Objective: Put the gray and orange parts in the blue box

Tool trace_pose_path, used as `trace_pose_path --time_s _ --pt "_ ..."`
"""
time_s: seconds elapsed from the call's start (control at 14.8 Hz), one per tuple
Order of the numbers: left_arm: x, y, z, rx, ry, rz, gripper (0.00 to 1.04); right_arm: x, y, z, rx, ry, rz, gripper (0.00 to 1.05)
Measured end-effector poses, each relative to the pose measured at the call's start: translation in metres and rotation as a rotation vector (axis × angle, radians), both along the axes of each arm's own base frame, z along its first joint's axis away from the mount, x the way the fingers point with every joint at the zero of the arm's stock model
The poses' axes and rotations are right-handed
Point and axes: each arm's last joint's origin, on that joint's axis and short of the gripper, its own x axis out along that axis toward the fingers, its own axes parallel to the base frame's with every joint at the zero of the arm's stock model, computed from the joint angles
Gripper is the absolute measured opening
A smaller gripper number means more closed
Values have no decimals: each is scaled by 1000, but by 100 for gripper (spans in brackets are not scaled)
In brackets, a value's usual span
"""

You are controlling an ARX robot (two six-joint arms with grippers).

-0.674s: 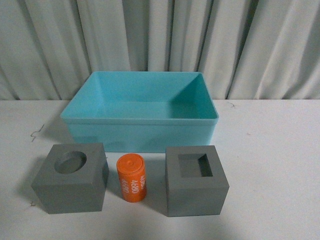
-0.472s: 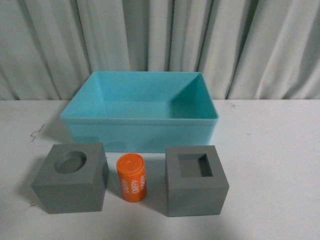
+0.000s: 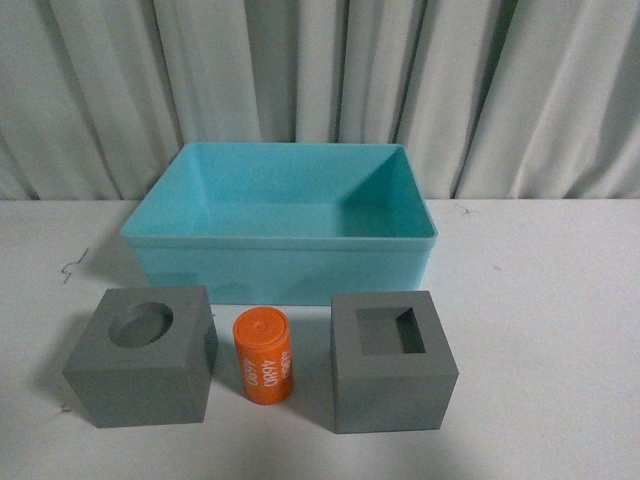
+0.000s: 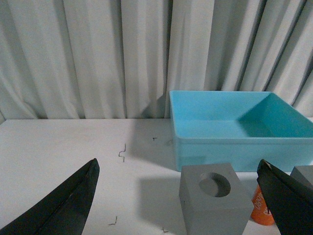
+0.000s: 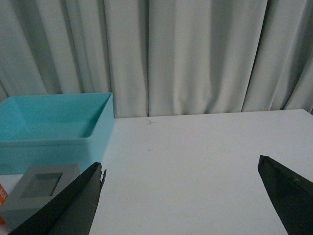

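In the front view the blue box (image 3: 280, 262) stands empty at the back middle of the white table. In front of it, from left to right, stand a gray cube with a round recess (image 3: 142, 355), an orange cylinder with white digits (image 3: 264, 355) and a gray cube with a square recess (image 3: 392, 360). Neither arm shows in the front view. My left gripper (image 4: 178, 169) is open and empty, high over the table, with the round-recess cube (image 4: 215, 204) between its fingers and farther on. My right gripper (image 5: 181, 169) is open and empty; the square-recess cube (image 5: 41, 191) is beside one finger.
A pleated grey-white curtain (image 3: 320, 90) closes the back of the table. Small dark wire scraps (image 3: 72, 265) lie on the table left of the box. In the right wrist view the white table (image 5: 205, 161) stretches out to the right of the box (image 5: 54, 142).
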Motion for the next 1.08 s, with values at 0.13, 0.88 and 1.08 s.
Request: trace_pose_path --time_s 0.13,0.88,1.08 --pt "0 0 0 0 0 0 98 0 0 0 0 0 0 98" --pt "0 0 0 0 0 0 98 0 0 0 0 0 0 98" --pt "0 0 0 0 0 0 98 0 0 0 0 0 0 98"
